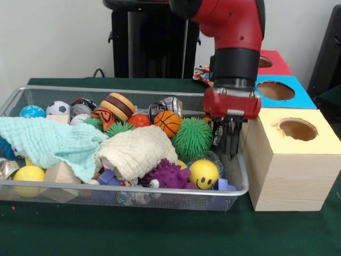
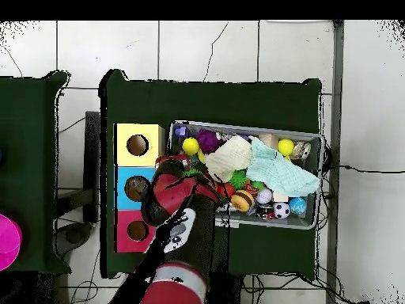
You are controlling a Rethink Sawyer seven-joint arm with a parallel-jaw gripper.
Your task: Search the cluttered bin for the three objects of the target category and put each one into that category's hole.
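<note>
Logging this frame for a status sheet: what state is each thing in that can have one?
Wire mesh bin: full, cluttered.
Mint green cloth: crumpled, draped over toys.
Cream cloth: bunched over toys.
Yellow-topped wooden box: hole open, nothing seen inside.
Blue-topped box: hole open.
Red-topped box: hole open.
Gripper: lowered at the bin's end beside the yellow-topped box, fingers unclear.

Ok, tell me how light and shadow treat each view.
Front view: soft, even light, no harsh glare; the hole in the yellow box is shadowed inside. Overhead view: the arm hides the end of the bin beside the three boxes, whose holes all read dark.
</note>
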